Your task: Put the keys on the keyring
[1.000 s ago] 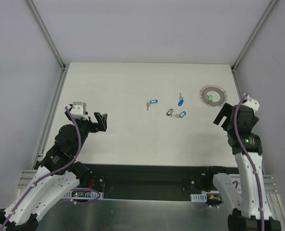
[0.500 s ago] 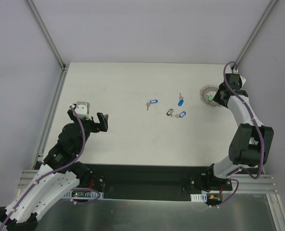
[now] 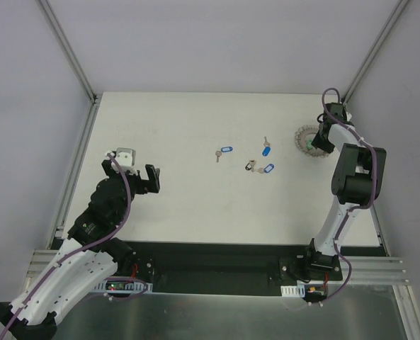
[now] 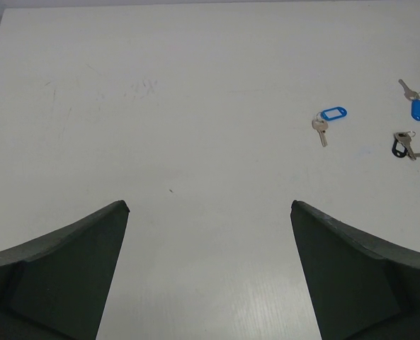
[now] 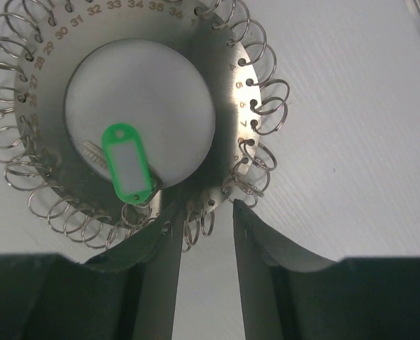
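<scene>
The keyring (image 5: 224,78) is a flat numbered metal disc rimmed with small wire rings; a green tag (image 5: 128,163) lies on its white middle. It rests at the far right of the table (image 3: 305,142). My right gripper (image 5: 206,211) stands at its near rim with the jaws narrowed but still apart, two loose rings in the gap. The keys lie mid-table: one with a blue tag (image 3: 225,151), another blue one (image 3: 267,149), a third blue one (image 3: 268,168) and a dark-tagged one (image 3: 250,166). My left gripper (image 4: 210,205) hovers wide open and empty, well left of them.
The white table (image 3: 181,127) is walled by pale panels with metal posts at the far corners. The right arm (image 3: 355,177) stretches along the table's right edge. In the left wrist view the nearest blue-tagged key (image 4: 326,120) lies ahead to the right.
The right arm has swung from near its base out to the keyring, and its jaws have narrowed from wide open. The left arm has only shifted slightly.
</scene>
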Action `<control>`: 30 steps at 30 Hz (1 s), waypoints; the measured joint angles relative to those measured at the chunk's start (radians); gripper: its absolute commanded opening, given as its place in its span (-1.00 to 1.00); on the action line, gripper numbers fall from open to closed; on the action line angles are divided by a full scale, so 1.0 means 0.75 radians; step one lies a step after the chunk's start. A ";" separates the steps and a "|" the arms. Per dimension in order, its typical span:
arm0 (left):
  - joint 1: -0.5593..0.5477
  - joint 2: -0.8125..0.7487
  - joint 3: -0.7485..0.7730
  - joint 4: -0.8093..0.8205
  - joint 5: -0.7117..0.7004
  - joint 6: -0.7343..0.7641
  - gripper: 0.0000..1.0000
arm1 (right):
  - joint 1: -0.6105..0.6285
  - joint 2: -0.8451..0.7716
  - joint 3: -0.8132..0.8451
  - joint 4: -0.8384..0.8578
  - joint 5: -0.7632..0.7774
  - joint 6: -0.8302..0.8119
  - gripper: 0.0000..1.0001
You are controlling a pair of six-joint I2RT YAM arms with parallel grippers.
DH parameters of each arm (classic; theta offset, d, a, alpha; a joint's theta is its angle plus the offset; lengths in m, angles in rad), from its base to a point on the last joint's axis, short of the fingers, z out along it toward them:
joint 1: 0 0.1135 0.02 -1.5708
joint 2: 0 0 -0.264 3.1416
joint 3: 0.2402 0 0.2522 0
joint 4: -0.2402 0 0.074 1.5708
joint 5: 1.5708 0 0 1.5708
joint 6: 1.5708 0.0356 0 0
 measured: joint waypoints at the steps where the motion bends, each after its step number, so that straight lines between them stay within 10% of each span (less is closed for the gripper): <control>1: 0.003 0.001 0.000 0.001 0.001 0.000 0.98 | -0.002 0.015 0.008 -0.001 -0.001 -0.001 -0.31; 30: 0.008 0.004 0.000 0.001 0.005 0.000 0.98 | -0.030 -0.041 -0.161 0.036 -0.061 0.021 -0.98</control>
